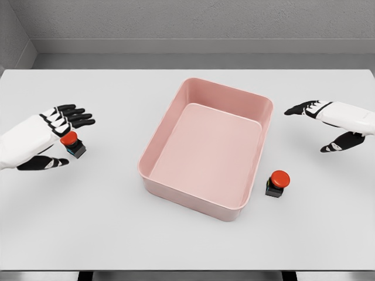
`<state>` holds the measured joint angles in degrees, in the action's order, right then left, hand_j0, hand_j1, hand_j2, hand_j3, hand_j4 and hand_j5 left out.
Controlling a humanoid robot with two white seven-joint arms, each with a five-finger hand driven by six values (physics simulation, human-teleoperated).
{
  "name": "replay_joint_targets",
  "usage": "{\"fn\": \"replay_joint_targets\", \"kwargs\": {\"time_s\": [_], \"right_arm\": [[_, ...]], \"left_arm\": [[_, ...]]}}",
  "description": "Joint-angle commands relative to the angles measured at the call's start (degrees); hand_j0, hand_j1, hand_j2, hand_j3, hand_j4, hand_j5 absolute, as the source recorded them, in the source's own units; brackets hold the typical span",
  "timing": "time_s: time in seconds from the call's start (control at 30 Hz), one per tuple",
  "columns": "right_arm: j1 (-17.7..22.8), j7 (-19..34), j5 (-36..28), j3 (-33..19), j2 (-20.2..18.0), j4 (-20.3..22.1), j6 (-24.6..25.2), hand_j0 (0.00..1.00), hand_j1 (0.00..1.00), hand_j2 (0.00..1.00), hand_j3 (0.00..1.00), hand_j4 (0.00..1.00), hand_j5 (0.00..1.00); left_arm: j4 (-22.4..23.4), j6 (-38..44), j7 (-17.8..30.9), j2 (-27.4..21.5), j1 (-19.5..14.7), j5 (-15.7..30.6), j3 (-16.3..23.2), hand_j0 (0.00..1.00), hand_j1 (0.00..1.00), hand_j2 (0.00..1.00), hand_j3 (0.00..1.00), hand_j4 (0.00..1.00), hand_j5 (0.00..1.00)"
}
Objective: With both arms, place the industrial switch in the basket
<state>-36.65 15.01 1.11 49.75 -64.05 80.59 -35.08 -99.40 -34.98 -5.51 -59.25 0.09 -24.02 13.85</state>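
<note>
Two industrial switches, each a black box with a red mushroom button, lie on the white table. One switch (72, 144) sits at the left, between the fingers and thumb of my left hand (62, 139), whose fingers are spread around it without closing. The other switch (276, 183) stands to the right of the pink basket (153, 153), near its front right corner. My right hand (321, 126) hovers open at the right edge, behind and to the right of that switch, well apart from it. The basket holds nothing.
The white table (105, 234) extends to a front edge near the bottom of the view. A grey wall runs behind its far edge.
</note>
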Motion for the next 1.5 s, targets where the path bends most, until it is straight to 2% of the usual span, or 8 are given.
{"fn": "replay_joint_targets", "kwargs": {"time_s": [0.0,0.17,0.3,0.43,0.53,0.87,0.93,1.47], "right_arm": [[0.0,-0.2,-0.3,0.1,-0.5,0.1,0.1,1.00,1.00,1.00,1.00,1.00,1.00],[0.1,-0.2,-0.4,1.2,-3.4,1.2,0.1,1.00,1.00,1.00,1.00,1.00,1.00],[3.3,-0.1,-0.3,1.2,-5.6,1.9,0.1,1.00,1.00,1.00,1.00,1.00,1.00],[3.3,0.0,-0.3,1.0,-5.6,4.4,0.1,1.00,1.00,1.00,1.00,1.00,1.00],[3.6,0.5,-0.3,0.8,-5.6,6.5,0.1,1.00,1.00,1.00,1.00,1.00,1.00],[5.3,1.3,-0.3,0.4,-7.8,9.4,0.1,0.94,0.94,0.94,0.94,0.94,0.94],[5.4,1.4,-0.3,0.4,-8.5,11.7,0.1,0.94,0.94,0.94,0.94,0.94,0.94],[6.0,2.8,-0.2,0.5,-6.3,13.9,0.1,0.90,0.90,0.90,0.90,0.90,0.90]], "left_arm": [[0.0,0.0,0.9,-0.3,0.0,-3.2,-0.3,1.00,1.00,1.00,1.00,1.00,1.00],[2.0,0.0,1.0,-0.1,-0.8,-6.4,-0.6,1.00,1.00,1.00,1.00,1.00,1.00],[11.2,0.0,1.0,1.1,-5.2,-6.4,-0.1,1.00,1.00,1.00,1.00,1.00,1.00],[11.7,0.0,1.1,4.2,-5.4,-7.6,1.3,1.00,1.00,1.00,1.00,1.00,1.00],[11.9,0.0,1.6,8.1,-7.6,-10.6,5.1,1.00,1.00,1.00,1.00,1.00,1.00],[14.6,0.0,1.6,7.6,-8.4,-11.0,5.4,1.00,1.00,1.00,1.00,1.00,1.00],[14.9,0.0,4.8,7.5,-8.9,-11.1,5.5,1.00,1.00,1.00,1.00,1.00,1.00],[19.9,0.0,6.1,11.6,-13.4,-15.3,7.6,1.00,1.00,1.00,1.00,1.00,1.00]]}}
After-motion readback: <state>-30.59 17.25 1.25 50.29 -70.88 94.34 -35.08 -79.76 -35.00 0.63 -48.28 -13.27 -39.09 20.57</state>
